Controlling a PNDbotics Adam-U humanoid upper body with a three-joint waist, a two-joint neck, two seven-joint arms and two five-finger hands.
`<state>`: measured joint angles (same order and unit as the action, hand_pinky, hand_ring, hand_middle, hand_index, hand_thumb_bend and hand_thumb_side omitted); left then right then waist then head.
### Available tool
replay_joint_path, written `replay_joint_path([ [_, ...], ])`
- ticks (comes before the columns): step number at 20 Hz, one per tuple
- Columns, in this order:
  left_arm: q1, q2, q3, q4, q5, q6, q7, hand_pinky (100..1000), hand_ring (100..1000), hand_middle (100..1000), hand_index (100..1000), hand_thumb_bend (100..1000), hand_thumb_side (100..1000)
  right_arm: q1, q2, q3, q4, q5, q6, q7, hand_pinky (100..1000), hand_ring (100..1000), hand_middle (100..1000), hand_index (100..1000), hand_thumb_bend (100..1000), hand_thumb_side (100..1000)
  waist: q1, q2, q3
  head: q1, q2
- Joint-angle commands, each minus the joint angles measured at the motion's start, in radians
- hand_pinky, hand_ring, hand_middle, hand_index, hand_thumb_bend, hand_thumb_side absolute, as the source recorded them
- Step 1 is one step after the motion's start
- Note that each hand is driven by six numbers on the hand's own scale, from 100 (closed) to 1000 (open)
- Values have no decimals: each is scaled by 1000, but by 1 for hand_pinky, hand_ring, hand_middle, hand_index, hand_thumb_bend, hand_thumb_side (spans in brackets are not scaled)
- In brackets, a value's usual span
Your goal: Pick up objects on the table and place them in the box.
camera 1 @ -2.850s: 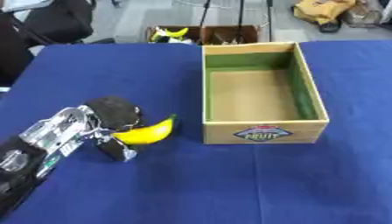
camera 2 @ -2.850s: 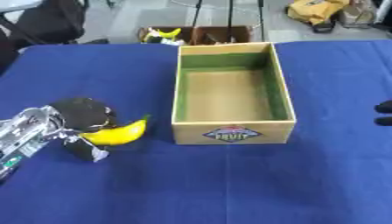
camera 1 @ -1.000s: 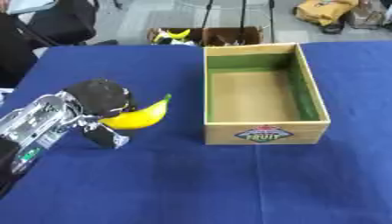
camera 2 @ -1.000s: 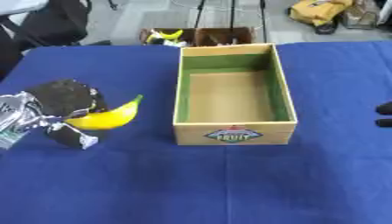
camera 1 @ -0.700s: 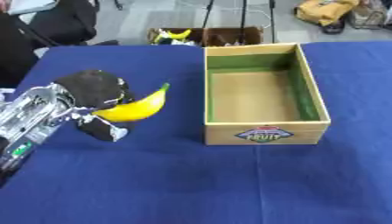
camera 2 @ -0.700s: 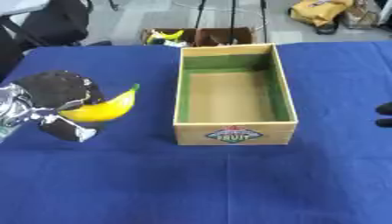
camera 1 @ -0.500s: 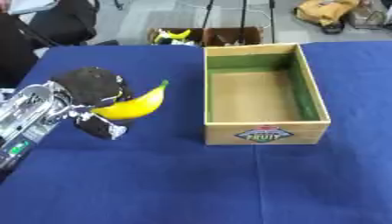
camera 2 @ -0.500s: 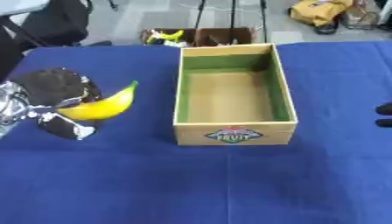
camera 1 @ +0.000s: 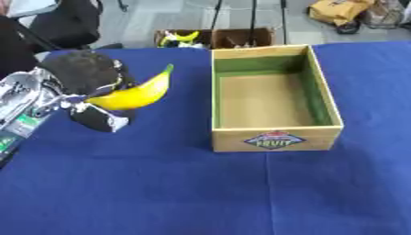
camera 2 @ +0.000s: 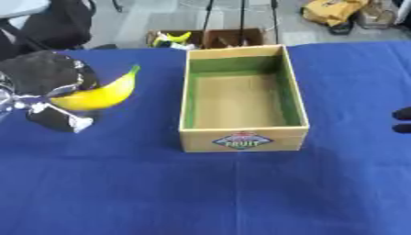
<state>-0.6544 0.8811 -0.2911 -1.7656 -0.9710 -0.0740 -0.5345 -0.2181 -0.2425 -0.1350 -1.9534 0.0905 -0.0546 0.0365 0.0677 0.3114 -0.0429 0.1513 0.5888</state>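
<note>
Since the earlier frames my left hand (camera 1: 80, 80) had lifted the banana (camera 1: 136, 94) off the blue worktop (camera 1: 201, 193) and carried it up; the box itself had not moved. The fingers were curled round the banana's lower end, its green tip pointing up and toward the box, with the fruit to the left of the box and apart from its wall. Much of the hand was a dark blur, so I could not make out how each finger lay. My right hand (camera 2: 402, 120) showed only as dark tips at the right edge, cut off, and I could not tell how its fingers stood. The box stood open with green inner walls, a label on its front. Beyond the worktop lay grey floor with a small crate (camera 1: 213, 37), stand legs and a yellow bag (camera 1: 341, 10)
</note>
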Motion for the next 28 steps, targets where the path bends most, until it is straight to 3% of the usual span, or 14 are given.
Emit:
replay_joint_path([
  [1,-40,34,15,-8,6,-4,-6,241,469,481,617,100,518,-3,-22,-2,-9,6,-1,0,642,703,593,837,100,1000,2,-23,-2,-1,1],
  [19,-267,-83,-14,139,-14,-58,2,229,464,474,614,100,502,-9,-35,9,-12,1,0,7,642,703,592,836,100,1000,30,-27,-33,28,3],
  [28,-339,-159,-2,255,-39,-70,32,220,460,468,610,100,499,-14,-36,11,-15,2,2,9,643,704,593,838,100,1000,43,-21,-57,48,-3],
])
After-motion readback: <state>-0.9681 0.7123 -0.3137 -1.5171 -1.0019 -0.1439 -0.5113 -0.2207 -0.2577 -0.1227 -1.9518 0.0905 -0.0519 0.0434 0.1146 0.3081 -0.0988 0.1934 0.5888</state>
